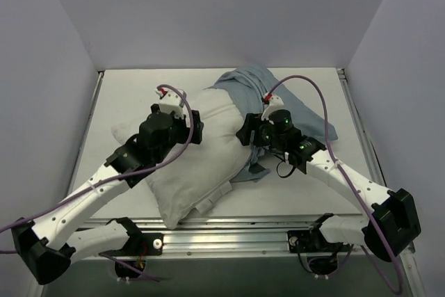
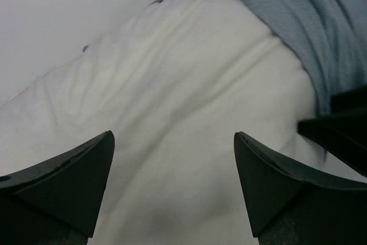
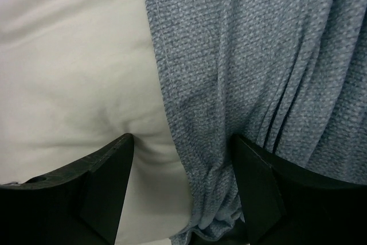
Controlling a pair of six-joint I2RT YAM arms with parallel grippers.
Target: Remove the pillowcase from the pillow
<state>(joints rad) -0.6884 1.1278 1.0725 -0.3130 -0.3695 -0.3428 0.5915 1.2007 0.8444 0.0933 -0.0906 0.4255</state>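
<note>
Right wrist: coarse-woven pillowcase (image 3: 258, 55), smooth pillow (image 3: 74, 73)

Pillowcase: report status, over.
Left gripper open over pillow. Right gripper open, astride pillowcase edge. Pillowcase bunched far right, pillow mostly bare. No obstruction seen.

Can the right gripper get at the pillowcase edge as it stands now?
Probably yes: the right gripper is open and straddles the hem of the pillowcase, which lies on the pillow with nothing covering it.
</note>
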